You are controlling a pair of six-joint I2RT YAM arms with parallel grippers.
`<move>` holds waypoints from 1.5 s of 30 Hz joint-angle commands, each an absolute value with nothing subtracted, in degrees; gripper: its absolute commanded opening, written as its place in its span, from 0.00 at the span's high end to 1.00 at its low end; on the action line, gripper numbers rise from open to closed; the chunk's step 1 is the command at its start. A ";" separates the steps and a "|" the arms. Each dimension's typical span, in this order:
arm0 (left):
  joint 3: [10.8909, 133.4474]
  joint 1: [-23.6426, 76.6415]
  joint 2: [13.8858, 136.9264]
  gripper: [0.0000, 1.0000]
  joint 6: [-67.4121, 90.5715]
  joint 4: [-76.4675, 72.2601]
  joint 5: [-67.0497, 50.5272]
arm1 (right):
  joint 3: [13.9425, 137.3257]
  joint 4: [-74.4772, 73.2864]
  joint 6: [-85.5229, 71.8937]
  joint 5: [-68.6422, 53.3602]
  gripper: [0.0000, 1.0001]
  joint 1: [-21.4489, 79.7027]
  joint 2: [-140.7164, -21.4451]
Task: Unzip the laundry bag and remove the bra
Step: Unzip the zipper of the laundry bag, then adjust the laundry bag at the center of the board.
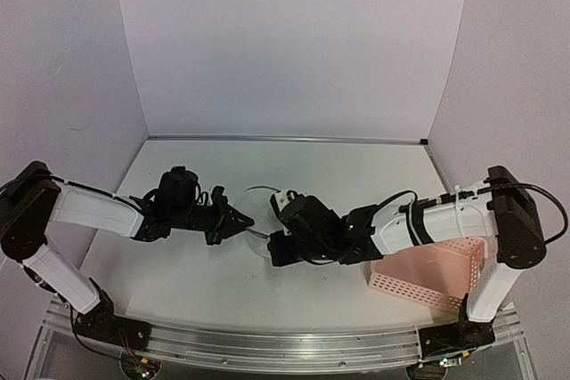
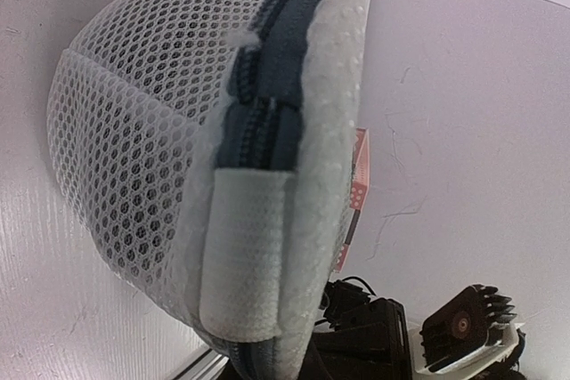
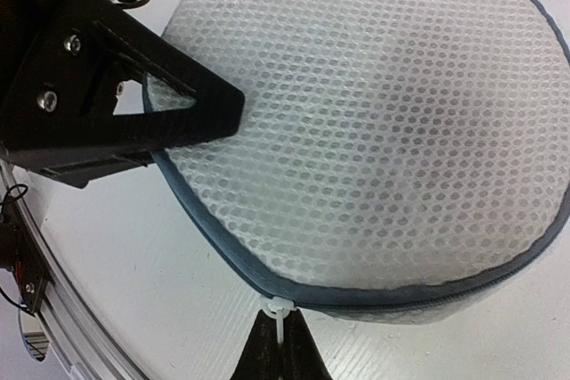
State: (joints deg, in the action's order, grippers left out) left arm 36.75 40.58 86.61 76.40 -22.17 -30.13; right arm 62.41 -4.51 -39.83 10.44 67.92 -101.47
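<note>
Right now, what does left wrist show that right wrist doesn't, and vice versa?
Left wrist only: the white fabric tab over the zipper end, the mesh side wall, and a sliver of the pink basket behind. Right wrist only: the round lid face, the left claw clamped at its rim, and the white zipper pull pinched in the right claw. Both: the laundry bag and its dark zipper, closed where visible.

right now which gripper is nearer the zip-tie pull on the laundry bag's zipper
Right. The right gripper pinches the zip-tie pull itself. The left gripper grips the laundry bag at its rim, farther round.
</note>
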 commanded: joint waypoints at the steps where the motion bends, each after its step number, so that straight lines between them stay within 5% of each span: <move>1: 39.37 39.86 85.47 1.00 74.16 -24.56 -31.63 | 59.16 -4.03 -38.58 13.29 1.00 68.21 -96.06; 12: 41.67 36.04 83.17 1.00 65.08 -20.39 -41.92 | 51.59 -6.34 -31.94 19.47 1.00 67.42 -89.50; 22: 48.48 31.80 81.60 1.00 50.76 -1.35 -41.34 | 51.24 -7.25 -24.41 16.78 1.00 61.75 -87.89; 45: 70.68 26.59 96.90 0.98 32.18 17.46 -40.88 | 54.10 -4.31 -26.84 9.15 1.00 63.94 -90.59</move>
State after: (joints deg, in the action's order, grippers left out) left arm 64.12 29.82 95.29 35.53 16.75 -45.08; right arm 52.12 -2.17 -23.88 8.84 62.28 -89.69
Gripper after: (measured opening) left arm 0.043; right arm 0.010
